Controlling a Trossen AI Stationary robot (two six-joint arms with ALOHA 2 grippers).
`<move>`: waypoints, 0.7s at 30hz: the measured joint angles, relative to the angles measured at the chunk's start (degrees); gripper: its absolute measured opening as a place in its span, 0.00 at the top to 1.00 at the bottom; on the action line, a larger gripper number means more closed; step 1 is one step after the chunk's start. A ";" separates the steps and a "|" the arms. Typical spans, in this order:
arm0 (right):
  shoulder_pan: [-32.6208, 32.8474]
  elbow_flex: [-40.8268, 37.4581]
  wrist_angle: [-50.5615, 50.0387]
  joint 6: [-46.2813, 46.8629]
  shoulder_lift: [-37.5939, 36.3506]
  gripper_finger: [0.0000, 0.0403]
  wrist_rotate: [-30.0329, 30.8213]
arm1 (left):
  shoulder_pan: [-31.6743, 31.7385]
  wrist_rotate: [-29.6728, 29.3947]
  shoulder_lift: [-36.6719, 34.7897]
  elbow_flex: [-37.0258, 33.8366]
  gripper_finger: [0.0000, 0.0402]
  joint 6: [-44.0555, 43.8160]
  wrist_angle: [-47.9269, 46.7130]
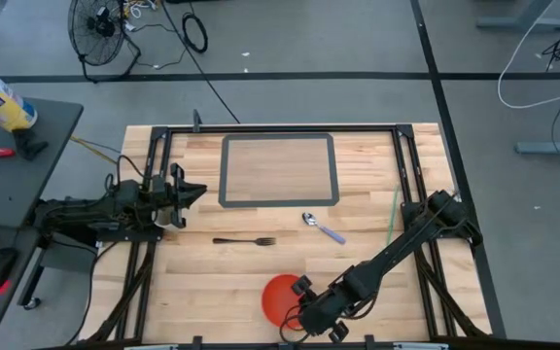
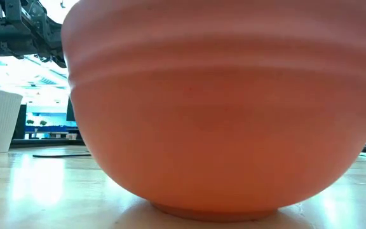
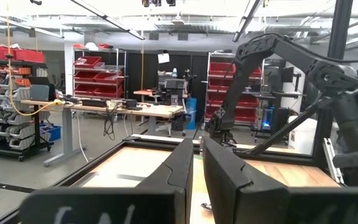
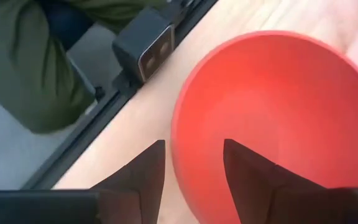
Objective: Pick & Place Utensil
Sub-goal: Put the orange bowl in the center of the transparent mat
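Right wrist view: right gripper (image 4: 192,163) parted astride red bowl (image 4: 278,124) rim; left gripper (image 3: 197,168) nearly closed, empty.

Bowl (image 1: 278,295) sits at the counter's (image 1: 212,282) front edge. Fork (image 1: 244,241) lies mid-counter, spoon (image 1: 323,227) to its right. Marked frame (image 1: 279,170) lies behind both. Right tool (image 1: 304,316) at the bowl's rim; left tool (image 1: 188,192) over the counter's left side.

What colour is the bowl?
The bowl is orange-red, plain, with no pattern; the right wrist view shows it best.
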 joint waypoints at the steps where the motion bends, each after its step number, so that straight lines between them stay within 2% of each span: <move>1: 0.00 0.21 -0.79 -1.17 0.40 0.59 -0.01 | 0.01 -0.01 -0.01 0.00 0.90 0.00 -0.02; 7: 0.03 0.46 -1.04 -7.28 0.88 0.61 -0.10 | 0.02 0.02 0.01 0.00 0.90 0.00 0.00; 21: -0.66 -0.25 -3.31 -14.06 2.19 0.78 -1.77 | 0.02 0.01 0.02 0.00 0.90 0.00 0.01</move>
